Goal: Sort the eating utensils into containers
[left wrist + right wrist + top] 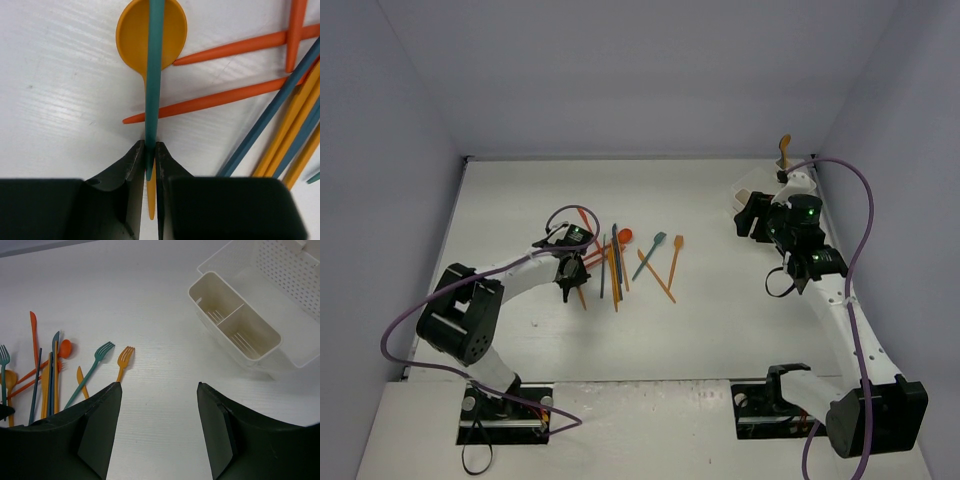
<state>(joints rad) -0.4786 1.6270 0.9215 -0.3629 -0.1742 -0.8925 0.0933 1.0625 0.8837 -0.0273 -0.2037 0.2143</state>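
bin, two compartments, ribbed floors showing, beside perforated basket

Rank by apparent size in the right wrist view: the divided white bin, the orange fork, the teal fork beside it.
1. divided white bin
2. teal fork
3. orange fork
Both forks' handle ends run under the right hand, so their full lengths are unsure.

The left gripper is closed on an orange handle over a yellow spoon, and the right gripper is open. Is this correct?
No: the left wrist view shows the handle is teal, not orange. The left gripper grips it over the yellow spoon; the right gripper is open.
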